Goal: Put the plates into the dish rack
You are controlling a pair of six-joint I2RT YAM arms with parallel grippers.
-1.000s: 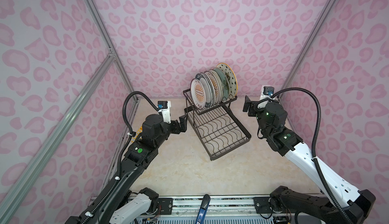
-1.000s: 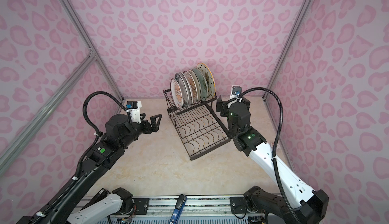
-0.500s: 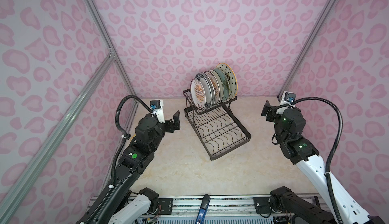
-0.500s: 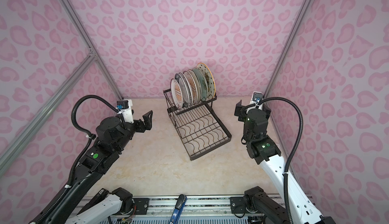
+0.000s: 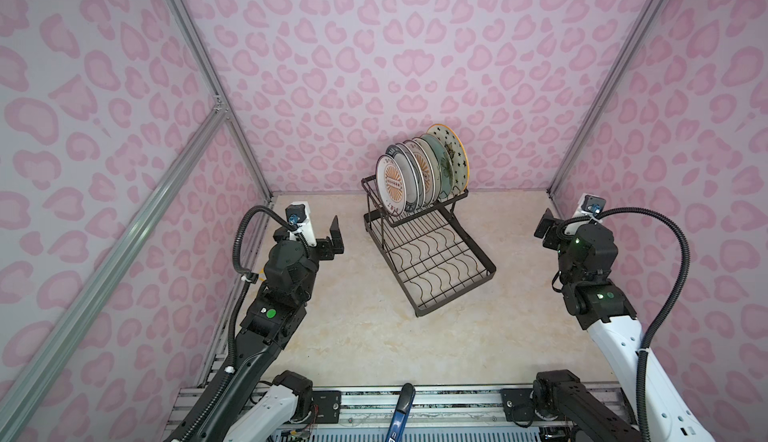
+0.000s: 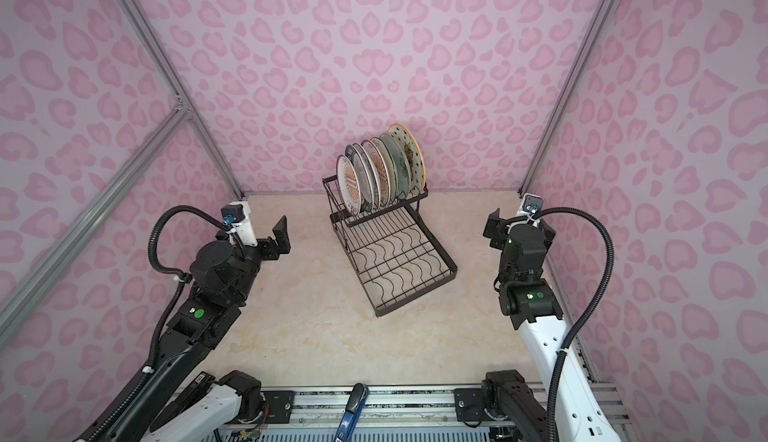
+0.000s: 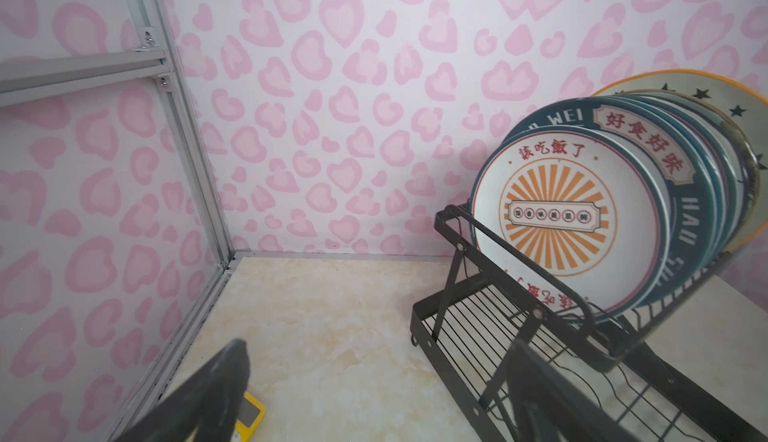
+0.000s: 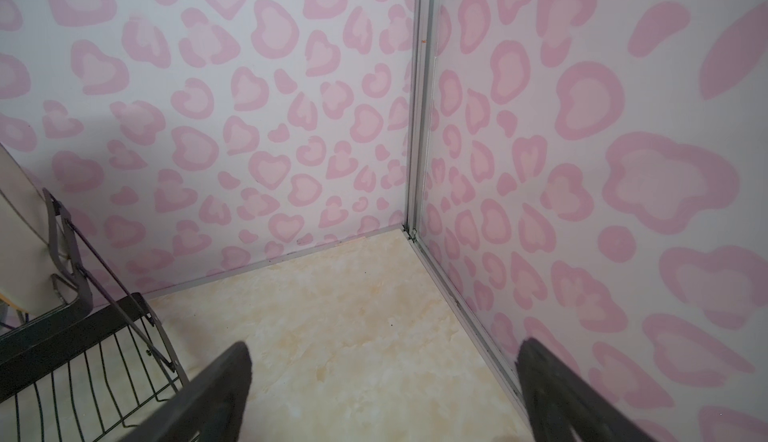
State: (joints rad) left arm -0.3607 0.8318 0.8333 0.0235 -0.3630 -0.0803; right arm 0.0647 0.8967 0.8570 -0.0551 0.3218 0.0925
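**A:** What's in the hands?

**B:** Nothing. The left hand (image 7: 380, 371) has its fingers spread wide over bare desk (image 5: 357, 336). The right hand (image 8: 386, 361) is spread just as wide and faces a far corner.

**A:** Where do they sit?

**B:** In both top views the left hand is at nine o'clock on the desk and the right at three. Each is well apart from the dish rack (image 5: 456, 292). I'd judge they're still drawing back out wide so nothing can knock the load.

**A:** And the plates?

**B:** The plates (image 5: 419, 174) are all in the raised basket (image 5: 453, 197), at twelve o'clock near the back wall. They stand on edge in a close row, faces toward eight o'clock, tipped back a little. The slots catch each lower rim, which is why they stand. An orange sunburst plate (image 7: 557, 215) is at the front and the starred yellow-rimmed plate (image 5: 455, 149) at the rear.

**A:** The lower tray?

**B:** The lower tray (image 5: 440, 257) holds nothing and reaches toward five o'clock. No plate lies on the desk, so loading looks done.
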